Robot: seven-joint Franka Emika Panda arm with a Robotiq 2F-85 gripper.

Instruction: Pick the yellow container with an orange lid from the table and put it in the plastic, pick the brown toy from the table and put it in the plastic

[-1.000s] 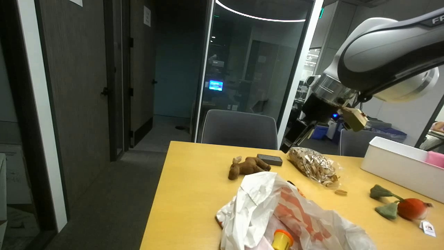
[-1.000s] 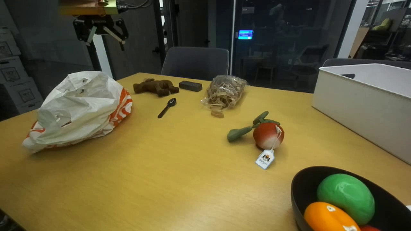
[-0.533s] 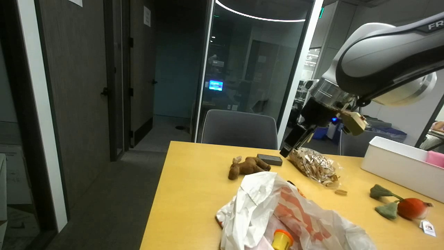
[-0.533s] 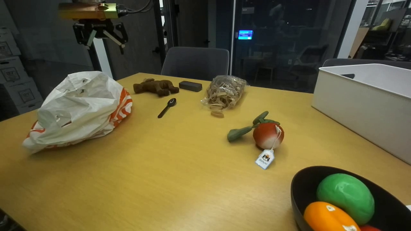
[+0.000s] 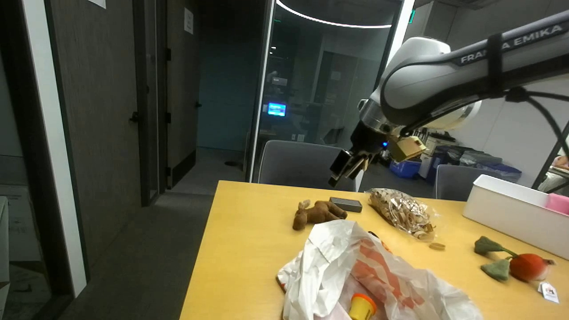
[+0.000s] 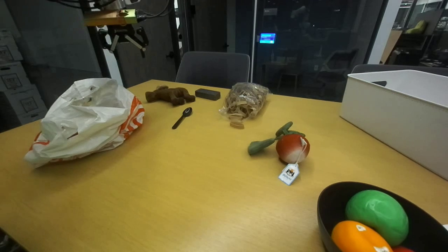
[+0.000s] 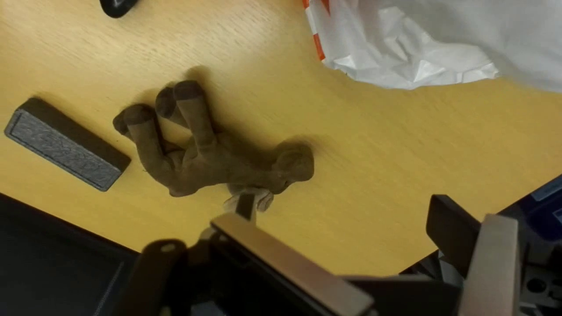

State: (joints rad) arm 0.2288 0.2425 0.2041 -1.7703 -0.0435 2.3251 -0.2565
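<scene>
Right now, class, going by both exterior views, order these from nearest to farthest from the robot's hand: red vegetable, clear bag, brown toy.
1. Brown toy: leftmost of the three in both exterior views.
2. Clear bag: between the other two, left to right.
3. Red vegetable: rightmost, farthest from the hand.

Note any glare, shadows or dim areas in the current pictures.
Wrist view: soft shadows beside the brown toy; in an exterior view, a pale sheen on the table; in an exterior view, glints on the clear packet; in both exterior views, the glass wall looks dim.
</scene>
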